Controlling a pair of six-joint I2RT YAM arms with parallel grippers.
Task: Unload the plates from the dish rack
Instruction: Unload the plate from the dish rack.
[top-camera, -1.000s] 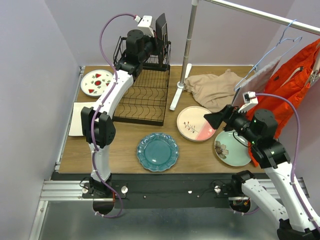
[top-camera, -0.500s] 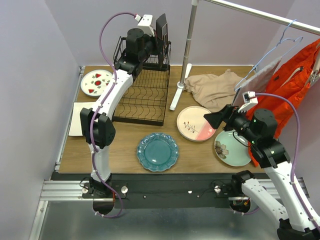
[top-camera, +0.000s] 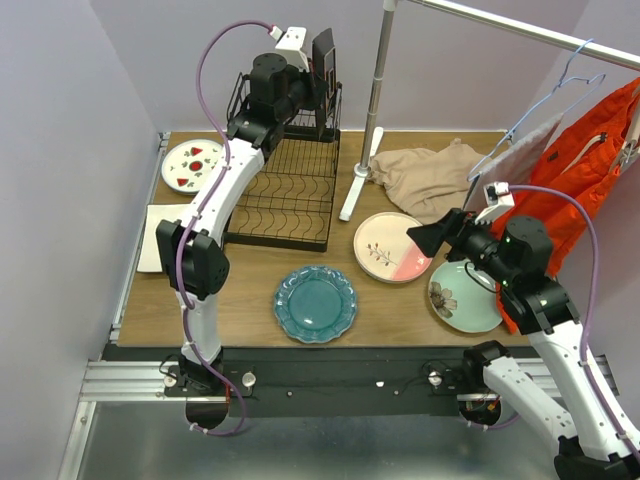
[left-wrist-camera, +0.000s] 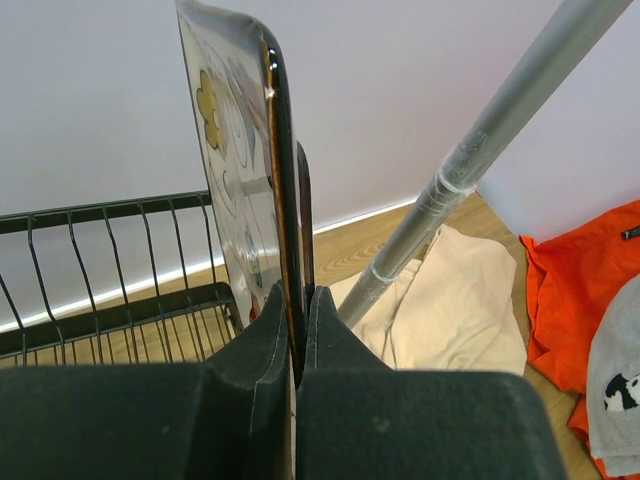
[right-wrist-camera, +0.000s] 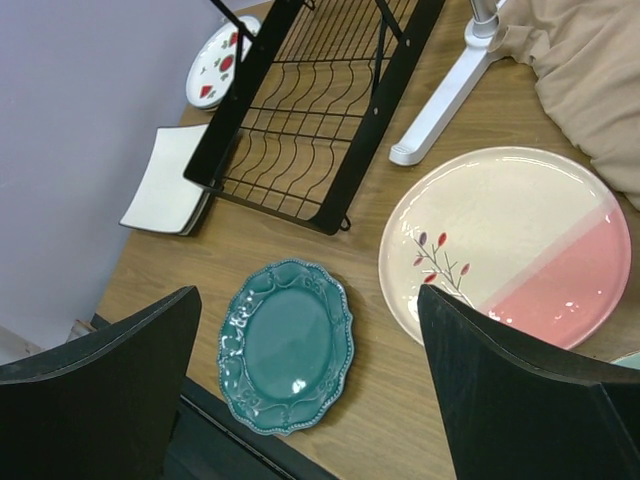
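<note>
At the upper middle of the overhead view, the left pincer (top-camera: 305, 78) is nipped nearly shut on the near side edge of the square floral plate (left-wrist-camera: 235, 170). The plate stands upright on its edge, up over the raised back basket of the dish rack (top-camera: 290, 185). The rack's lower tray of wavy dividers has no plates in it.

The right pincer (top-camera: 432, 240) hangs at the right of the frame with its jaws spread wide and nothing between them, high above the cream-pink plate (top-camera: 392, 247).

Flat on the surface (top-camera: 250, 290) lie the scalloped teal plate (top-camera: 315, 303) at lower centre, the pale green floral plate (top-camera: 463, 296) at the right, the red-fruit plate (top-camera: 194, 165) at the upper left, and a white square plate (top-camera: 158, 237) beside the rack's left edge.

A beige cloth (top-camera: 430, 175) sits crumpled behind the cream-pink plate.
</note>
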